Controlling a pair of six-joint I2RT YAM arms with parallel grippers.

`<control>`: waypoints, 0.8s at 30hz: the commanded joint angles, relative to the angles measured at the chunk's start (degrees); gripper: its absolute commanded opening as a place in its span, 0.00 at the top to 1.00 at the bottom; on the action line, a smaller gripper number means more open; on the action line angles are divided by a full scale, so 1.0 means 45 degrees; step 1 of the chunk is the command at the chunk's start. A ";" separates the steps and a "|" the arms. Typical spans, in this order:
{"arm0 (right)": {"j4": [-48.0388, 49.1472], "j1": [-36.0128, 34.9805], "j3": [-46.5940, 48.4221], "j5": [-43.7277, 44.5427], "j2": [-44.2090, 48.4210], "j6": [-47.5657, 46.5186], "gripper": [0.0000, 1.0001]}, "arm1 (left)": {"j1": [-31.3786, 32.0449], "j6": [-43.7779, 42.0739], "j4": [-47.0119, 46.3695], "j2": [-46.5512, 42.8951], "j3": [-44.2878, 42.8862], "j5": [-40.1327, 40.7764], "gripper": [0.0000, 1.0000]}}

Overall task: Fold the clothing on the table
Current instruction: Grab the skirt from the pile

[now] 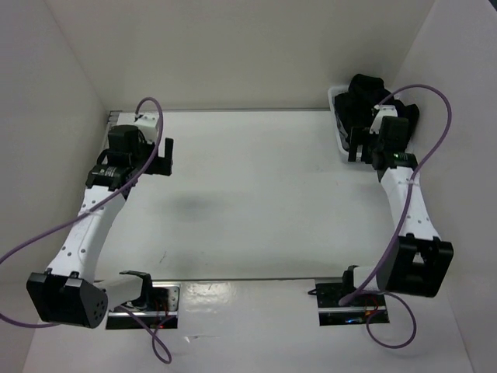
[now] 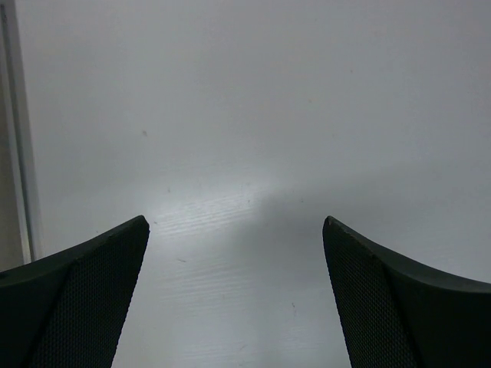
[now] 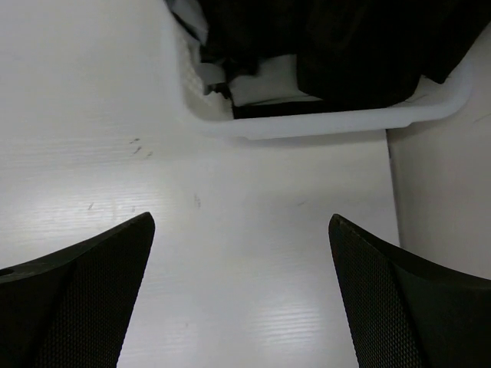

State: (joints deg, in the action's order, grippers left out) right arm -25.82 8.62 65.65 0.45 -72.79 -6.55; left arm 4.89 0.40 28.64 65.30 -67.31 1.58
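The left gripper (image 2: 236, 226) stands with its jaws spread wide and nothing between them, hanging over the bare white table (image 2: 268, 115) near its far left corner. The right gripper (image 3: 242, 222) is likewise wide apart and empty, poised above the tabletop just short of a white plastic basket (image 3: 322, 124) that sits in the far right corner. The clothing (image 3: 353, 54), dark black fabric, lies bunched inside that basket, heaped up above its rim, apart from both grippers
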 commanded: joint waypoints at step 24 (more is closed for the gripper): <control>0.0172 0.1541 0.9432 0.2908 -1.0968 -0.1260 0.02 | 0.0282 -0.0207 -0.0740 0.1290 0.0914 0.0175 0.00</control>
State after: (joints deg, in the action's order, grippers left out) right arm -24.05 15.27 102.32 10.90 -119.98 -11.27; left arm 5.89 0.05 26.92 71.09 -63.35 2.35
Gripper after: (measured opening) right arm 0.982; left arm 1.001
